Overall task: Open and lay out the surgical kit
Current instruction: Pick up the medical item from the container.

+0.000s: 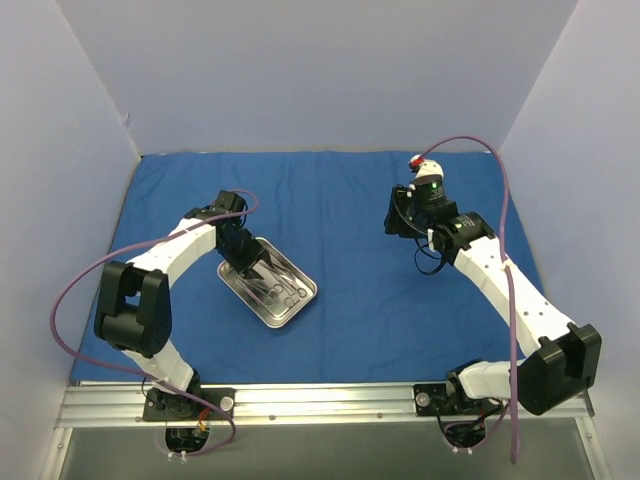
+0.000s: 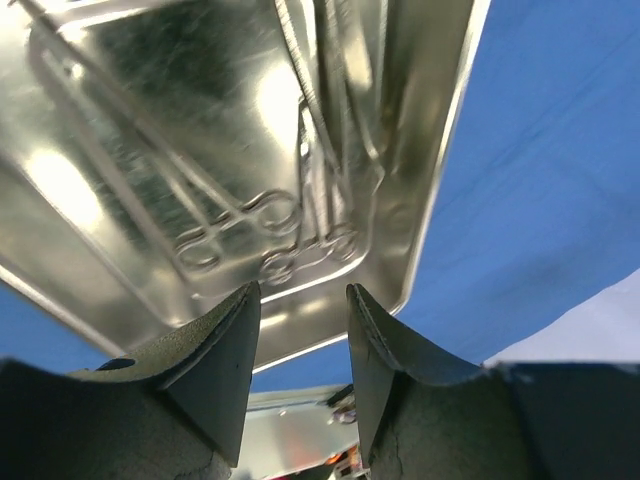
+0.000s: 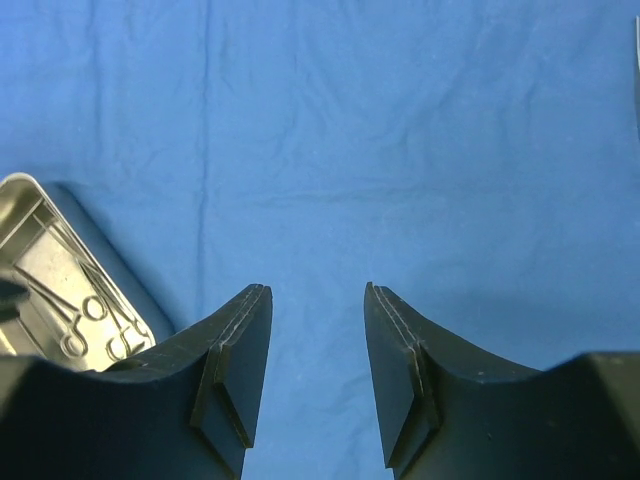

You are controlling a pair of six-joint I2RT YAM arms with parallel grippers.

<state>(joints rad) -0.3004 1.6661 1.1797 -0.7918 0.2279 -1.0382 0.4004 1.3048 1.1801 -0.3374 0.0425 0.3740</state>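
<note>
Hovering just above the steel tray [image 2: 440, 200] on the blue cloth wrap [image 1: 350, 200], the left gripper [image 2: 303, 300], jaws narrowly parted and empty, is nearest the instruments [image 2: 310, 200], which lie along the tray's length.

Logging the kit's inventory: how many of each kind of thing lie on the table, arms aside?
Blue cloth wrap: 1
Steel tray: 1
Scissor-like instruments: 2, judging by their ring handles; they overlap
Total: more than 4, as slim ringless instruments also lie in the tray
</note>
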